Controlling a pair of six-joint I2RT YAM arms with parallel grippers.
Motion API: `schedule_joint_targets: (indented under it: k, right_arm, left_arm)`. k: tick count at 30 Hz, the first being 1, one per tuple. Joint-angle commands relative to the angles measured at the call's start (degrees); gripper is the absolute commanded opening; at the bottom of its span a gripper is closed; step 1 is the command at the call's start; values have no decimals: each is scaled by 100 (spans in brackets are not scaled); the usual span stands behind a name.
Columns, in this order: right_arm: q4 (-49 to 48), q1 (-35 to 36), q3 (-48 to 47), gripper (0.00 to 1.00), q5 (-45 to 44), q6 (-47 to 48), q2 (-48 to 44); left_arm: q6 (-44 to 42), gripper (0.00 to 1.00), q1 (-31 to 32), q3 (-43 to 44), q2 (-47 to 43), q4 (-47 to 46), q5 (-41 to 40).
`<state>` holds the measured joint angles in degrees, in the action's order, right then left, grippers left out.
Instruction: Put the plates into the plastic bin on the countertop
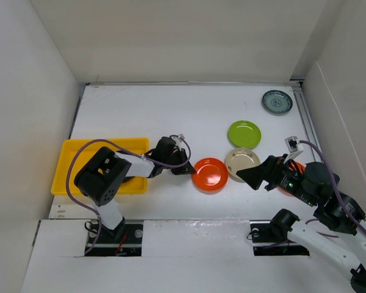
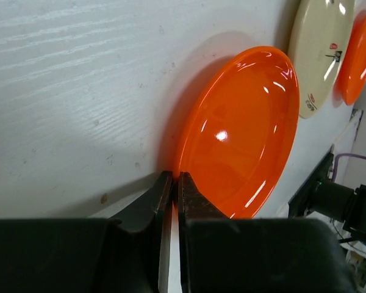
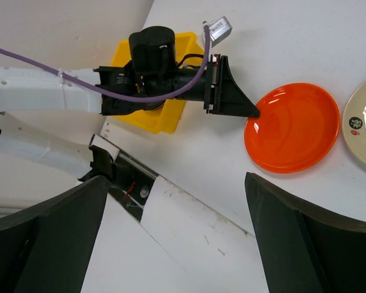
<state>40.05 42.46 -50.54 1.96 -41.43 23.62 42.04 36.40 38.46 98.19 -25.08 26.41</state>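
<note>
The left pincer (image 2: 171, 180) is being pressed together on the near rim of the orange plate (image 2: 244, 134), which is lying flat on the table (image 1: 171, 116). The yellow bin (image 1: 64, 165) is sitting behind that wrist, opposite the plate, with its contents largely masked by the arm. The right pincer (image 3: 175, 178) is standing wide apart and empty.

A bin (image 1: 64, 162) sits at the left edge of the surface (image 1: 171, 116). Well to its right lies the middle plate (image 1: 210, 174), with the left tool (image 1: 189, 170) at its left rim. A second plate (image 1: 242, 163) lies just beside it on the right, a third plate (image 1: 244, 133) behind that, and a fourth plate (image 1: 277, 102) in the far right corner.
</note>
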Motion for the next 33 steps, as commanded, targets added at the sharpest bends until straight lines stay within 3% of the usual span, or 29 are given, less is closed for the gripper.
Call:
schedule_joint_targets:
  k: [1,4,6,10,11,13,14,18,21,29,33]
  right_arm:
    - [-164,52,-184,100,-11,-23,-41]
    - [-164,52,-184,100,-89,-23,-41]
    - [-164,52,-132,100,-169,-76,11]
    - [-410,52,53,100,-248,-146,143]
    - [-480,52,53,100,-248,-146,239]
    - [-673,52,106,100,-169,-146,354]
    - [-674,52,106,100,-108,-146,493]
    - [-920,52,45,100,15,-41,836]
    - [-1061,52,-26,100,121,91,1004]
    - [-1175,52,-131,100,174,197,1128]
    - [-1175,-1,-131,100,174,249,1128]
  left_arm:
    - [-57,0,42,48,-510,801,-800]
    - [372,0,42,197,-1616,2100,-1960]
    - [733,0,42,364,-2544,2795,-3252]
    - [1438,0,-538,566,-3806,4281,-4529]
    - [1517,0,-999,627,-3955,4527,-4757]
    - [1518,0,-1598,681,-4271,4871,-4760]
    - [1439,0,-2367,681,-4343,4968,-4646]
    - [859,0,-4109,453,-4467,5022,-3785]
    - [726,0,-4868,180,-4668,5022,-3555]
    - [691,0,-5082,-102,-4915,5031,-3503]
    - [770,0,-4819,-102,-5037,5162,-3555]
